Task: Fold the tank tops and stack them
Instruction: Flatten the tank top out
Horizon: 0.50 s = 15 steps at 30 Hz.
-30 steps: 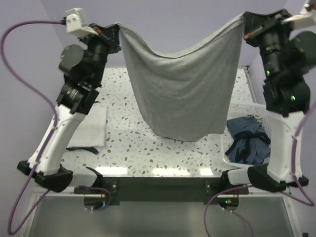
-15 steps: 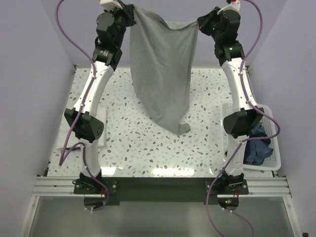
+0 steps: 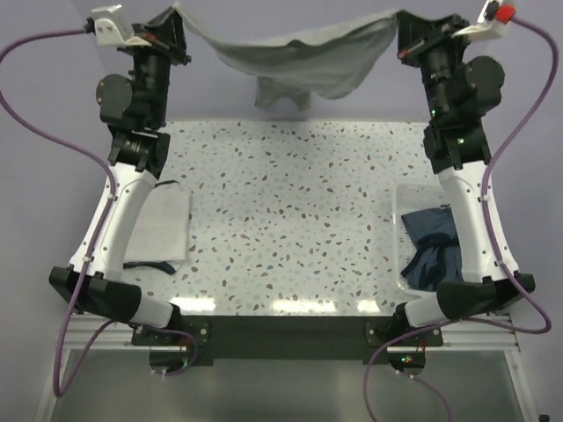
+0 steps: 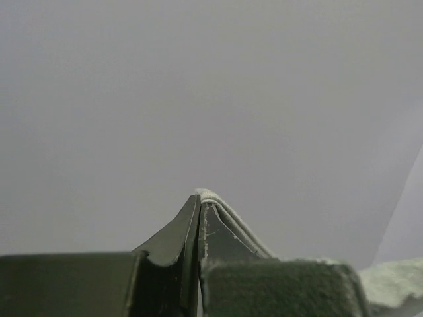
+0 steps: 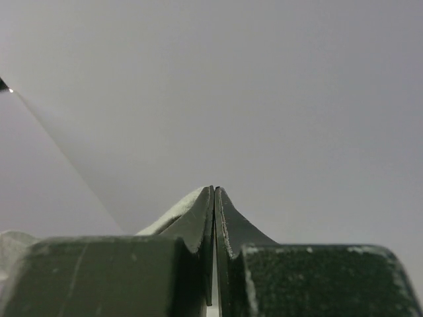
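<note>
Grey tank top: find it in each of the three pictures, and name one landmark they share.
Top view: the grey tank top sags along the top edge between the left pincer and right pincer.
Left wrist: a thin fold of it pinched at the tips, more in the bottom right corner.
Right wrist: it runs down-left from the shut tips.
Shared landmark: the plain wall behind.

left end effector [image 4: 199,206] pinched on grey tank top [image 4: 234,221], blank wall [image 4: 211,86]
</note>
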### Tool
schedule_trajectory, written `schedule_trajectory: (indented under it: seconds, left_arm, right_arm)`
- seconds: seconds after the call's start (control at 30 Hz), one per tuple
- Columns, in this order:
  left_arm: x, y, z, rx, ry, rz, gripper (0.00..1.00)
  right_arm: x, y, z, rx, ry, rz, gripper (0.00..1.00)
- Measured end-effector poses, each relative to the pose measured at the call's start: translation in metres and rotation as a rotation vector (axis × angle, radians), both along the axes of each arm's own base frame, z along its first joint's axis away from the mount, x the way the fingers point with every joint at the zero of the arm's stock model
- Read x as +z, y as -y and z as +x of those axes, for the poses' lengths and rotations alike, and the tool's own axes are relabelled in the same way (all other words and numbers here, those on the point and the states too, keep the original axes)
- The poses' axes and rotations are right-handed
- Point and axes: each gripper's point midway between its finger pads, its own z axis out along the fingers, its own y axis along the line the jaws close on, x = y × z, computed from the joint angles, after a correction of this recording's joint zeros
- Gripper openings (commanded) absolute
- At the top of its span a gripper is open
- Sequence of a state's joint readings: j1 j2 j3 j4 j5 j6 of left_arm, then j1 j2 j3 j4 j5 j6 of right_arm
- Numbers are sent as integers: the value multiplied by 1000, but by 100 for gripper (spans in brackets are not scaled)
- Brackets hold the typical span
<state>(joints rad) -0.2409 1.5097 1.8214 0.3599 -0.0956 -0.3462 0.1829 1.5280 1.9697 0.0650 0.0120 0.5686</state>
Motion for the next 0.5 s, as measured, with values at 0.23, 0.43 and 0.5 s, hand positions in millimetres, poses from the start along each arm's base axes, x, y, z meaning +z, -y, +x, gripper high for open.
schedule_trajectory:
  seconds: [0.23,0.43,0.5]
  left_arm:
    - [-188,7,4,-55,-361,8,0]
    - [-371,8,-48,-126,-752,-58,0]
    - [-405,7,-75,-142,-834,-89,0]
  right_arm:
    - [-232,-7,23,18,-472,-33,0]
    - [-432,5,-44,3,-953,-80,0]
    - [-452,11,-74,-4,-1015,-88,0]
